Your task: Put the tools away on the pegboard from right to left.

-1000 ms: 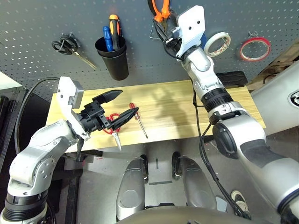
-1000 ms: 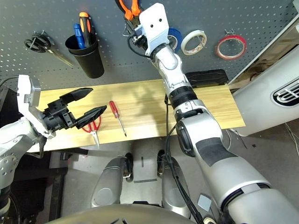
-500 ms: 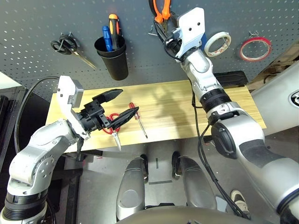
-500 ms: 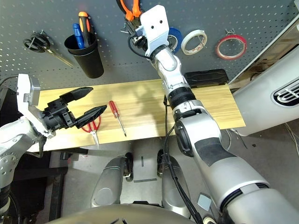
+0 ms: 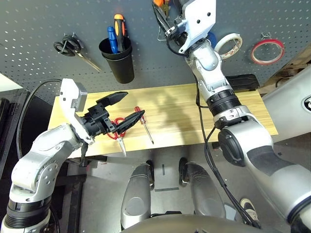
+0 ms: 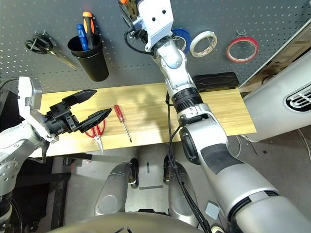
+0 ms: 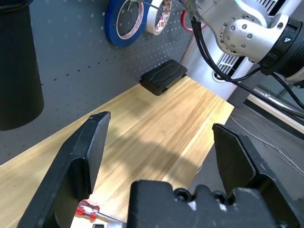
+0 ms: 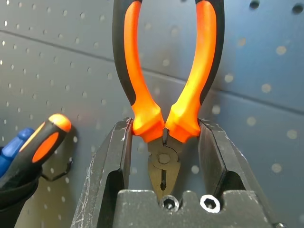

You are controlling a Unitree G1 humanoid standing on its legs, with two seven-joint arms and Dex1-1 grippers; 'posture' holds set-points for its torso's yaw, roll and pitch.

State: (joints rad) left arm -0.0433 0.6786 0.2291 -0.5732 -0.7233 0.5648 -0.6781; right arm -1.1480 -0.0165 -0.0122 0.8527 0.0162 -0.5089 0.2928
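Observation:
My right gripper (image 8: 164, 142) is shut on the orange-and-black pliers (image 8: 142, 118), handles up, held high against the dark grey pegboard (image 5: 39, 19) beside a metal hook (image 5: 160, 35). The thin red tape ring (image 5: 266, 42) hangs on the board at the far right. On the wooden table (image 5: 180, 111) lie the red-handled screwdriver (image 5: 144, 124) and the red-handled scissors (image 5: 118, 133). My left gripper (image 5: 134, 105) hovers open high above the scissors, holding nothing. The screwdriver's handle (image 7: 88, 209) also shows under the left fingers.
A black cup (image 5: 119, 60) with blue and orange-black screwdrivers hangs at the left of the board, black-handled scissors (image 5: 73, 48) further left. White tape (image 5: 219, 48) and blue tape (image 6: 183, 35) hang right of the pliers. A black box (image 5: 240, 81) sits at the table's back right.
My right gripper has risen up the pegboard with the pliers, which now reach the picture's top edge. The left arm and the tools on the table have not moved.

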